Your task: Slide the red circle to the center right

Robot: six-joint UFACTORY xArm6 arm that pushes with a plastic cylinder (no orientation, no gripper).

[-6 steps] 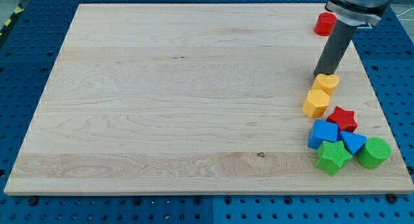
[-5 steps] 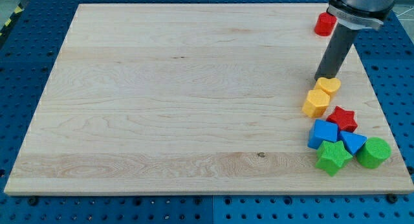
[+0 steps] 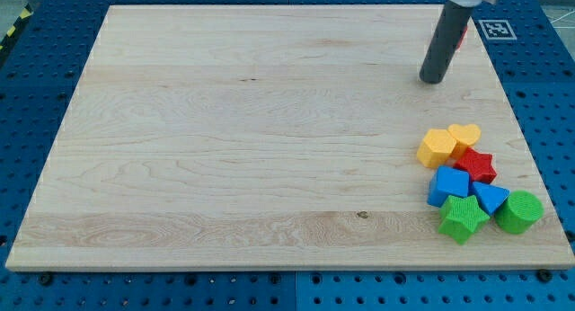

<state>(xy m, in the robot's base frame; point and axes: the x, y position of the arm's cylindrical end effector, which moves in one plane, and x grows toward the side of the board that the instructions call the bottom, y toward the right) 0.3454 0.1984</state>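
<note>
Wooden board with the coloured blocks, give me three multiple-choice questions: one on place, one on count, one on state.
1. Where is the cluster of blocks?
A. view's lower right
B. view's upper left
C. centre

2. How many yellow blocks?
A. none
B. two
C. four

3. Is my tip touching a block?
A. pressing the green star
B. on the blue cube
C. touching none

Answers: A, blocks gather at the wooden board's lower right; B, the yellow hexagon block and yellow heart block; C, my tip stands on bare wood above them.
</note>
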